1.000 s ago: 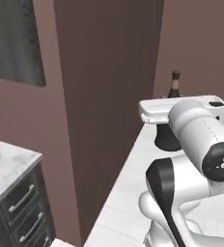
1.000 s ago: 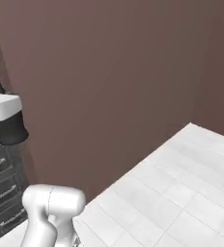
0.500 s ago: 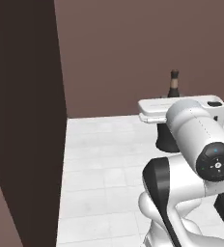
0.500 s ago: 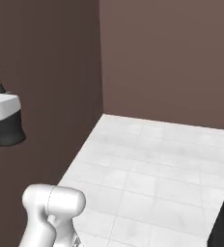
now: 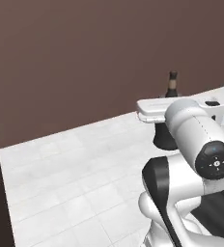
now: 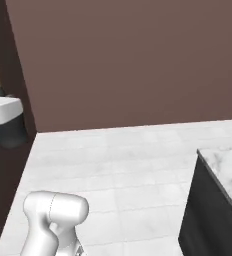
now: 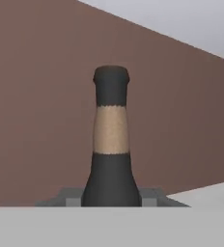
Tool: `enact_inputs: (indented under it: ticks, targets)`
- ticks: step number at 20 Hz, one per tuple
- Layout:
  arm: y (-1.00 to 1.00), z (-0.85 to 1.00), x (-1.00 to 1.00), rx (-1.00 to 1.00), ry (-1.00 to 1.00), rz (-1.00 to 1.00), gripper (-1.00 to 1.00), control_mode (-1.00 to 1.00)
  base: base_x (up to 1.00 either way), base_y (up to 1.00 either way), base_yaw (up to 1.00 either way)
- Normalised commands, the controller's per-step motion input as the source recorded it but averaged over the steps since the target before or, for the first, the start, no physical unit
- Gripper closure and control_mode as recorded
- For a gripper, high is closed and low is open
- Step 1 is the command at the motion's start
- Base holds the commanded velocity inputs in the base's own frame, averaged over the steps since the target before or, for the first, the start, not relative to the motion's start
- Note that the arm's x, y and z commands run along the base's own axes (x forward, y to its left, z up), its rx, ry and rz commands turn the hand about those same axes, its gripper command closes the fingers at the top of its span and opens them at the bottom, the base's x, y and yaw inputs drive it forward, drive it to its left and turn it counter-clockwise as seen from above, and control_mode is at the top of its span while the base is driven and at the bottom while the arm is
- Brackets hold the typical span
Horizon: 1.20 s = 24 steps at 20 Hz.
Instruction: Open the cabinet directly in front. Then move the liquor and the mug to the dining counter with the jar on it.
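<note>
From the left base view the gripper [image 5: 168, 140] is clamped on the upper body of the bottle [image 5: 172, 85], whose neck stands upright above the hand, so a sharp turn of the base could tip it. From the right base view a marble counter [image 6: 228, 170] lies off to the right, well apart. In the hand view the bottle neck [image 7: 111, 140] rises between the fingers; a loose grip would let it slide down.
</note>
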Motion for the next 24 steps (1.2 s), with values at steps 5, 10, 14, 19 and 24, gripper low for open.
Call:
enact_inputs:
  ticks: [5, 10, 14, 19, 24]
  targets:
    - [0.0, 0.0, 0.0, 0.0, 0.0, 0.0, 1.0, 1.0, -0.04, 0.0, -1.0]
    - [0.0, 0.0, 0.0, 0.0, 0.0, 0.0, 1.0, 1.0, -0.47, 0.19, -0.94]
    - [0.0, 0.0, 0.0, 0.0, 0.0, 0.0, 1.0, 1.0, -0.13, 0.26, -0.96]
    - [0.0, 0.0, 0.0, 0.0, 0.0, 0.0, 1.0, 1.0, -0.06, 0.34, -0.83]
    - [0.0, 0.0, 0.0, 0.0, 0.0, 0.0, 1.0, 1.0, 0.0, 0.04, -0.36]
